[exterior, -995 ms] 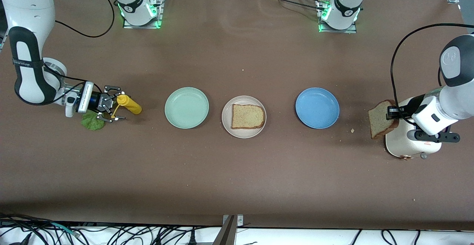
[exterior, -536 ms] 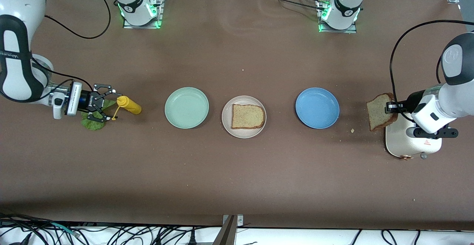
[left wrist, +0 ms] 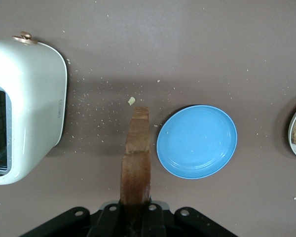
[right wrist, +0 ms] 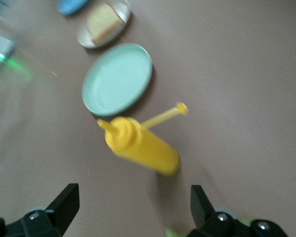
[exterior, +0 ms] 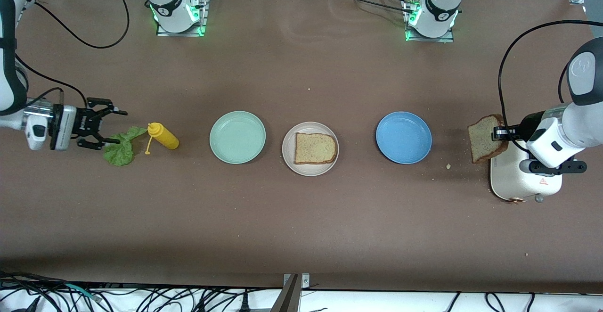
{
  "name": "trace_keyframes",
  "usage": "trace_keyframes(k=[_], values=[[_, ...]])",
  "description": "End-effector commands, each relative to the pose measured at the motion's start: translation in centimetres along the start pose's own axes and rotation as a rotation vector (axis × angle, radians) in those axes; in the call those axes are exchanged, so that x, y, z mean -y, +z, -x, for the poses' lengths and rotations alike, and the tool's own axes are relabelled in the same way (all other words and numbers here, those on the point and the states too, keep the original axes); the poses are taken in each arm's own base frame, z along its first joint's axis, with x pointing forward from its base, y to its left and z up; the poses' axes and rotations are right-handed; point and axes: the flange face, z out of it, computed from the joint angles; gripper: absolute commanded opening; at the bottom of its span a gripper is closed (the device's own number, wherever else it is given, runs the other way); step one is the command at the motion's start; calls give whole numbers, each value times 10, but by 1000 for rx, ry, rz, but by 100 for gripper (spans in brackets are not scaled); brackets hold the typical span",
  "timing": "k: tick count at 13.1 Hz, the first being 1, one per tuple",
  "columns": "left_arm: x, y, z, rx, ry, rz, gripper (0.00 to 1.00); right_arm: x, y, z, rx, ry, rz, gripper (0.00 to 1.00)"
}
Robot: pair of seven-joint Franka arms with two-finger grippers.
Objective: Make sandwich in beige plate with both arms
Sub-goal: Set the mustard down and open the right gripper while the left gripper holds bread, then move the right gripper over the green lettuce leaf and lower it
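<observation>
- Sandwich-making is only partly along: one square brown wholemeal bread slice (exterior: 315, 148) is lying flat in the round pale beige plate (exterior: 289, 161), which is sitting between the round mint green plate (exterior: 237, 137) and the round blue plate (exterior: 403, 137).
- Over the last second the right gripper (exterior: 101, 124) has been pulling away from the yellow squeeze bottle (exterior: 163, 135) toward the right arm's end of the table, and the ruffled green lettuce leaf (exterior: 120, 148) it was covering is now lying uncovered on the brown table (exterior: 301, 217), just beside the bottle.
- That retreat suggests the lettuce has not been picked up yet, so the filling is still waiting.
- The left gripper (exterior: 498, 134) has been lifting a second brown bread slice (exterior: 485, 143) a little higher, clear of the white toaster (exterior: 513, 184) at the left arm's end of the table.
- That slice looks ready to travel, though I would expect the lettuce to go on first.
- The right gripper's fingers (right wrist: 64, 201) are standing wide apart, holding and touching nothing; in its wrist view the bottle is lying out ahead of them.
- The left gripper's fingers are clamped tight on the crust edge of the second slice, which is hanging edge-on over the table between toaster and blue plate.
</observation>
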Motion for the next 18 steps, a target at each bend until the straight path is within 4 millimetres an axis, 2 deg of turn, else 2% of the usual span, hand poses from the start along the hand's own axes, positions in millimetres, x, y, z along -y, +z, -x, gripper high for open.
trace_keyframes(k=[1,4,6,8,9,11,15,18], values=[[-6,-1,2,14,-6,6,0,8,-33,1,117,96,120,100],[-7,1,3,28,-4,6,0,0,-34,13,189,330,242,100],[-7,2,3,31,-4,6,0,-3,-28,7,240,533,337,100],[-5,3,3,35,-9,6,0,-1,-9,0,267,734,404,100],[-4,3,6,53,-12,6,0,-2,4,-7,279,811,444,100],[-2,4,7,63,-22,-31,0,-5,36,-5,275,937,509,99],[-2,4,7,63,-22,-38,0,-7,93,31,279,942,552,99],[-2,4,7,64,-26,-40,0,-14,113,50,261,952,602,99]])
